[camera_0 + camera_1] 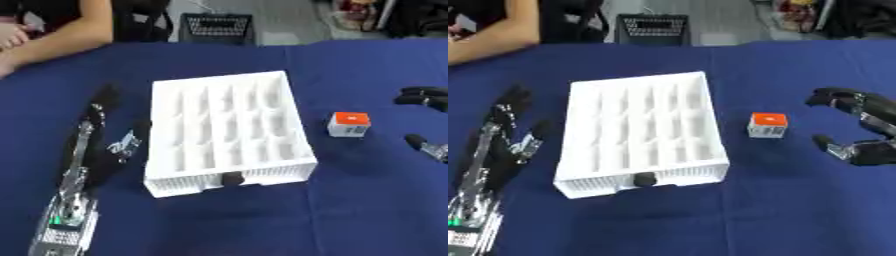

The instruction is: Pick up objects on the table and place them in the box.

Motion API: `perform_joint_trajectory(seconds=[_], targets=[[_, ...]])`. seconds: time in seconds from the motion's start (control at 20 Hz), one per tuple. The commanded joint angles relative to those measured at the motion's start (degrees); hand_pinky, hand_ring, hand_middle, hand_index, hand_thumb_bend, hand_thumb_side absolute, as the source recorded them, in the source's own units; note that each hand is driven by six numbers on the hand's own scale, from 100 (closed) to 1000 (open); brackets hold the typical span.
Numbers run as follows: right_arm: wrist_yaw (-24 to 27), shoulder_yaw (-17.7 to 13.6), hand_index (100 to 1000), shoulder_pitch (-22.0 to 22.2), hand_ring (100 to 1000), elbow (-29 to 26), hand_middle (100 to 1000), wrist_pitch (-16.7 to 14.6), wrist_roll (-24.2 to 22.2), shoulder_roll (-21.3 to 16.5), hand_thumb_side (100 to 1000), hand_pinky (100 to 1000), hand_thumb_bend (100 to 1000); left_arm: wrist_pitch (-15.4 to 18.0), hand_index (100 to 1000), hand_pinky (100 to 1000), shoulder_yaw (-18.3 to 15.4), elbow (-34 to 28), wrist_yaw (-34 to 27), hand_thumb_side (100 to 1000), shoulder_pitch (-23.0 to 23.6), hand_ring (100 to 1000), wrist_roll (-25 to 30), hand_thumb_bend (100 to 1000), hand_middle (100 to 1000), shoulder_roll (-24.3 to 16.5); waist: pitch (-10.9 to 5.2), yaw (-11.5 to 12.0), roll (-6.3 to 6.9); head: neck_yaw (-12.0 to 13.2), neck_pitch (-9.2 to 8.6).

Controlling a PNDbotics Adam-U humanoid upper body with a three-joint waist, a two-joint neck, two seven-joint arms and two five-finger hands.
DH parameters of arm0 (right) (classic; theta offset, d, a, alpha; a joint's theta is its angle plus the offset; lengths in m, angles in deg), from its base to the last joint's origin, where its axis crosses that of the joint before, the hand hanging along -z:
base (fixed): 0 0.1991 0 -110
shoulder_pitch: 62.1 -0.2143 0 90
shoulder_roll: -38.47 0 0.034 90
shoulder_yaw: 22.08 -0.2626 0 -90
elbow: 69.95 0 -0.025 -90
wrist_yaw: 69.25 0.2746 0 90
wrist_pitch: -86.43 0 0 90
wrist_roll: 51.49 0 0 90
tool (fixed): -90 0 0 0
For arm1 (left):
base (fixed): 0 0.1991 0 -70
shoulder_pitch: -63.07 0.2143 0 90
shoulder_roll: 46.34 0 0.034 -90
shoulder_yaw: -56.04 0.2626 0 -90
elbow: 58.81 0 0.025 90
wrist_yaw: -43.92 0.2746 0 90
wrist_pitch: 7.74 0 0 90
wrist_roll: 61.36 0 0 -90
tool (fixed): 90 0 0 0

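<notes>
One white box [229, 130], one small cube [348, 124], two hands.

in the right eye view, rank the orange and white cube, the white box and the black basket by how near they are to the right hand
From the right hand, at the right edge:
1. Orange and white cube, just to its left on the blue cloth.
2. White box, mid-table, beyond the cube.
3. Black basket, past the table's far edge.

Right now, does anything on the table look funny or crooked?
Only a little: the white box sits slightly askew on the blue table. The small cube stands upright beside it. Nothing is spilled or broken.
</notes>
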Motion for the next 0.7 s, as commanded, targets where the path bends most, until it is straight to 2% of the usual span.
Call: perform_joint_trajectory(seconds=[0.05,0.3,0.7], targets=[[-1.1,0.8,929,-2.4,951,2.1,845,-1.8,0.1,-2.7,661,1000,383,0.2,1000,1000,0.1,-0.8,-0.3,642,-0.1,925,0.3,801,905,-0.8,-0.92,0.1,-0.23,0.0,-0.62],[-3.0,2.3,911,-5.7,923,5.8,832,-3.7,0.1,-2.8,669,1000,443,0.2,1000,1000,0.2,-0.7,-0.3,643,-0.1,925,0.4,801,905,-0.8,-0.99,0.3,-0.25,0.0,-0.74],[-5.3,3.4,892,-8.7,884,9.2,813,-5.3,0.7,-1.9,669,1000,449,0.2,1000,1000,0.3,-0.7,-0.3,643,-0.1,926,0.5,801,906,-0.8,-1.00,0.6,-0.28,0.0,-0.90]])
